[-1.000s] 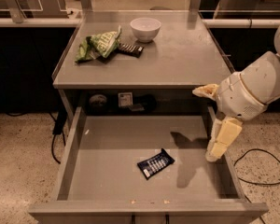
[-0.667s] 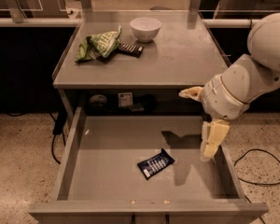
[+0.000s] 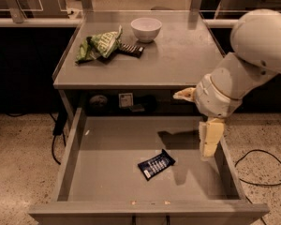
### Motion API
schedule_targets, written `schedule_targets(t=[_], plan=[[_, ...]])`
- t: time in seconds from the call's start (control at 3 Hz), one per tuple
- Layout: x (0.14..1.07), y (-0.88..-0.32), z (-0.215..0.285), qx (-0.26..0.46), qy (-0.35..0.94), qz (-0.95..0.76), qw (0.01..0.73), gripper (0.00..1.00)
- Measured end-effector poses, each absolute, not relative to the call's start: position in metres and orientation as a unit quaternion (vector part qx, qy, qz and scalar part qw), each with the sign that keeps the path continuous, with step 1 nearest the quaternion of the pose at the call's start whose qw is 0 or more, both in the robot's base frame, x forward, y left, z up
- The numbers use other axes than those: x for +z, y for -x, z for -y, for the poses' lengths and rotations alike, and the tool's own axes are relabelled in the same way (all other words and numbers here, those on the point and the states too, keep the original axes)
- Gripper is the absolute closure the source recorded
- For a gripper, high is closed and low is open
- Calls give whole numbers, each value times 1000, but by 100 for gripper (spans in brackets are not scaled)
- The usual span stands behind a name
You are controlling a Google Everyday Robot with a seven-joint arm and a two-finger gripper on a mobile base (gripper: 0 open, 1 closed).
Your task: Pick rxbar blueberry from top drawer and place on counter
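Open top drawer point(image 3: 107, 172), gripper point(image 3: 209, 150) by its right wall.
The rxbar blueberry point(image 3: 156, 164) lies flat on the drawer floor, left of the gripper.

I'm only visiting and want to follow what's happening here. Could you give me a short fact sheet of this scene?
Bar to fetch: rxbar blueberry, lying flat on the drawer floor, untouched
Top drawer: pulled open
Gripper: pointing down over the drawer's right side, right of the bar, apart from it
Counter: holds a white bowl, green chip bag, dark bar
Stage: bar not yet picked up
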State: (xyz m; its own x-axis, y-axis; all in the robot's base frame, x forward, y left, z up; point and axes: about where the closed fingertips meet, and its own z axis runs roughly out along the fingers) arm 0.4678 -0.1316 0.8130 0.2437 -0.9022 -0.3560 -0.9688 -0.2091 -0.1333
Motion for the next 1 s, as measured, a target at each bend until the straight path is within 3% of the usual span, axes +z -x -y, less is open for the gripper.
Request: schedule_targets(t=[0.33, 1.0], plan=[[788, -480, 116, 83, 811, -563, 134, 0], [745, -489, 110, 95, 819, -549, 139, 0]])
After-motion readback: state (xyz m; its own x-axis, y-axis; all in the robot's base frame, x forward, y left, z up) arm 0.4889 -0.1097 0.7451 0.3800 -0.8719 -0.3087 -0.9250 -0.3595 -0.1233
